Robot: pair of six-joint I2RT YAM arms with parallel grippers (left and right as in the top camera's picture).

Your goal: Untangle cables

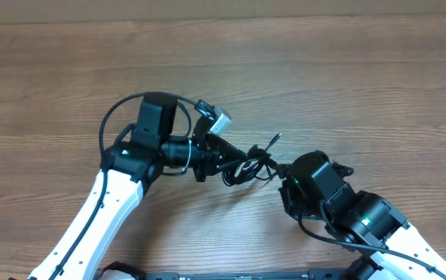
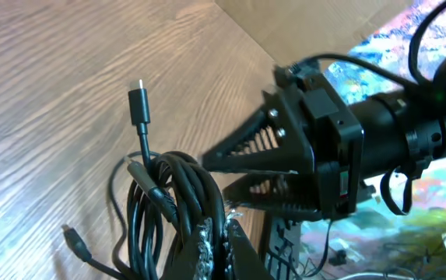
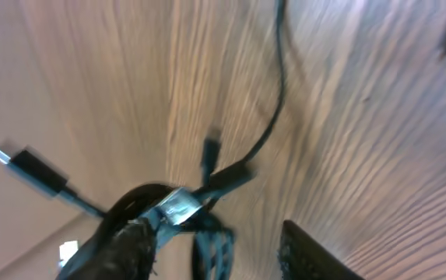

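Left claw [image 1: 226, 158] clamped shut on the cables [image 1: 249, 167], a tangled black bundle near the middle of the surface [image 1: 347, 78], with one plug [image 2: 138, 101] standing clear. Right claw [image 2: 215, 176] faces the bundle, jaws partly apart, tips at the coils; contact cannot be told.

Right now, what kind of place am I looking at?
Likely a robotics lab workbench: a wood-grain table, a left arm and right arm reaching over it, and tangled black cables between them.
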